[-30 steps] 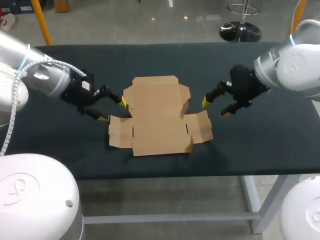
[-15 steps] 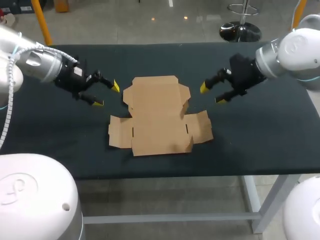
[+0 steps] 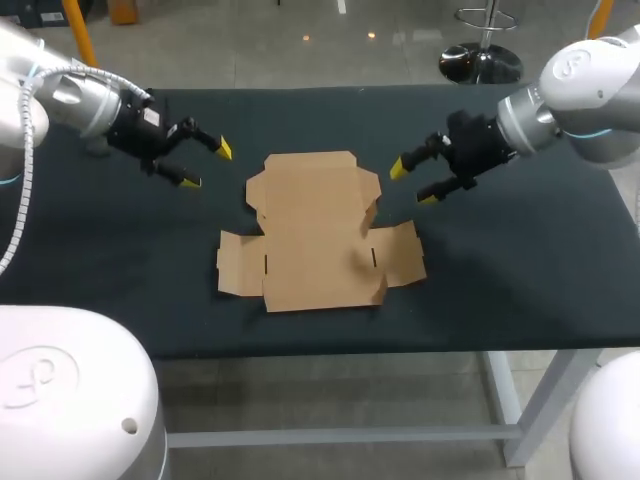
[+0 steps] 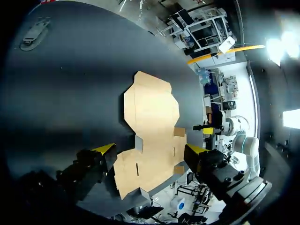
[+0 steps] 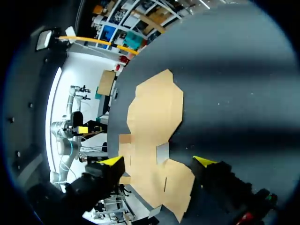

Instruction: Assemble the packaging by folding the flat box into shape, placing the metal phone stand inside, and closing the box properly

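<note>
Cardboard box (image 3: 318, 232): brown, flat and not folded, in the middle of the table (image 3: 520, 260), a bit nearer the front edge
Which way: its long side runs from the front edge to the back edge; the narrow end points to the back edge; two side flaps stick out left and right at the front end
Left gripper (image 3: 206, 165): wide open, holds nothing, above the table by the box's back left corner
Right gripper (image 3: 412, 183): wide open, holds nothing, by the box's back right corner
Left wrist view only: small grey thing (image 4: 35, 32) toward the table's back left, well apart from the box; cannot tell what it is
</note>
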Motion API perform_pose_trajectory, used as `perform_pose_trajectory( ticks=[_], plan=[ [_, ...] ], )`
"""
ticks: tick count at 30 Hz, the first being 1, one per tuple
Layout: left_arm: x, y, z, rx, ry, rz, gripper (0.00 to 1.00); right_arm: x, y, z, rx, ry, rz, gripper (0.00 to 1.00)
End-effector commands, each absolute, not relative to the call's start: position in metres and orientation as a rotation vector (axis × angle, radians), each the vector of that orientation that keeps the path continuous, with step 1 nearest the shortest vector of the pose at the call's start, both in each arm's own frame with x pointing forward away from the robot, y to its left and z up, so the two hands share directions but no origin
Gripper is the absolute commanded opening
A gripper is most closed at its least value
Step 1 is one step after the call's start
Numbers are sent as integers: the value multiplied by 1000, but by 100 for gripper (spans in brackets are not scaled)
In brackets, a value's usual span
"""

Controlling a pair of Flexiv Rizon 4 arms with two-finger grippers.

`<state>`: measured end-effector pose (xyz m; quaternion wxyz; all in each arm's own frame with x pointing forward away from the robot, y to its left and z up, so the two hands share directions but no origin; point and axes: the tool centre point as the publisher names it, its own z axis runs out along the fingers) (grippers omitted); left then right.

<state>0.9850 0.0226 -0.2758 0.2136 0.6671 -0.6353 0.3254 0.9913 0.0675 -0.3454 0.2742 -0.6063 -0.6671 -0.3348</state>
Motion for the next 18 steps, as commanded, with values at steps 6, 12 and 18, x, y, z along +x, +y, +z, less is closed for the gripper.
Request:
perform_pose_trajectory(
  ticks=[6,12,18],
  plan=[
    [999,28,-271,1822,-1769,846,100,1015,75,-368,-1409,-1771,-769,94],
    [1005,31,-272,1821,-1769,832,100,1025,79,-381,-1405,-1778,-767,83],
    [1007,31,-274,1807,-1774,821,100,1035,83,-389,-1431,-1783,-755,58]
  ],
)
